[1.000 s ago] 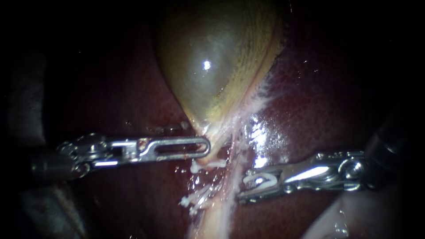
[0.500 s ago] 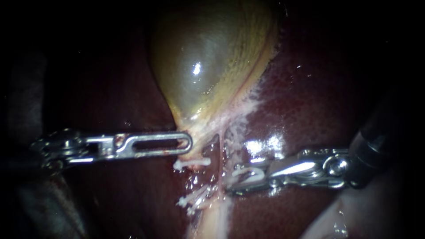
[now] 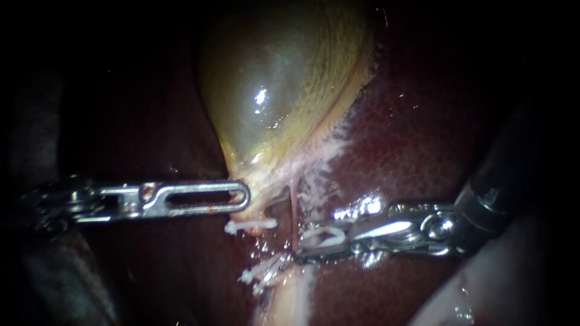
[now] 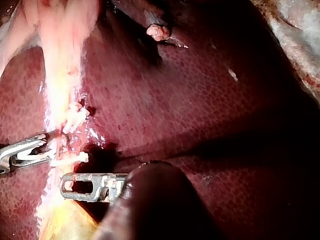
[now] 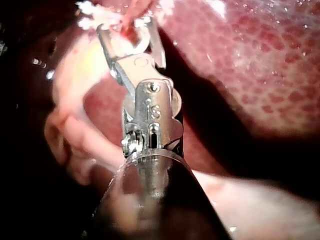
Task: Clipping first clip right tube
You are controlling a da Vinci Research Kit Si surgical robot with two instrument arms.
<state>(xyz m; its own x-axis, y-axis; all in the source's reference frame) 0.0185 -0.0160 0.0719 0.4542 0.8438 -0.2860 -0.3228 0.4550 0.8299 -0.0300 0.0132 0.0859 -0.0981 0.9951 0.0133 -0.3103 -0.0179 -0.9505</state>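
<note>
Where the gallbladder (image 3: pixel 272 102) narrows, the left instrument (image 3: pixel 244 197) has its jaws together, pinching the neck. Right tube (image 3: pixel 292 202): a thin, wet strand running down from the neck. Right instrument (image 3: pixel 300 244) jaws stand narrowly apart, carry a white clip (image 3: pixel 323 236) and sit just beside the strand. Judged soft, slippery and easily torn; take it square, mid-strand, without pulling.

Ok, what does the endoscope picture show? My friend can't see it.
The right instrument holds a white clip in its jaws, right beside a thin pale tube below the greenish gallbladder. The left instrument rests its tip against the gallbladder's narrow end. Dark red liver lies around them, with other clips nearby.
</note>
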